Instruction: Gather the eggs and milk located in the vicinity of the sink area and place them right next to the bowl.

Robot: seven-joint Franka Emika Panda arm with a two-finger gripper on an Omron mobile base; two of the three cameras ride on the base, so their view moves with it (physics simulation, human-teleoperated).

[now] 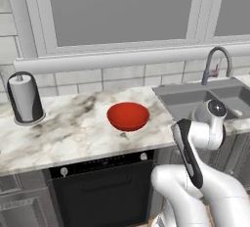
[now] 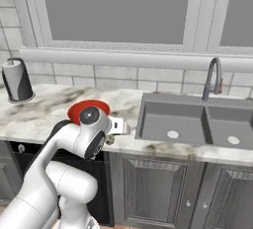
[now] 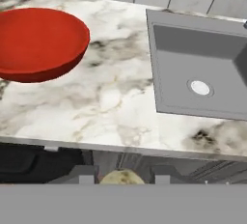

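Note:
A pale-yellow egg [image 3: 121, 177] sits between the two dark finger tips of my gripper [image 3: 121, 175], which is shut on it. The gripper [image 2: 110, 138] hovers at the counter's front edge, between the red bowl [image 3: 38, 44] and the sink [image 3: 202, 68]. The glossy, shallow bowl [image 1: 128, 116] stands on the marble counter left of the steel sink [image 1: 195, 99]. In the right base view my arm partly covers the bowl [image 2: 79, 107]. The milk is out of view.
A curved grey faucet [image 1: 215, 62] with a red lever rises behind the sink [image 2: 197, 119]. A black-and-grey paper-towel holder [image 1: 24, 99] stands far left on the counter. A dark dishwasher front [image 1: 102, 187] lies below the counter edge, and a window spans the back wall.

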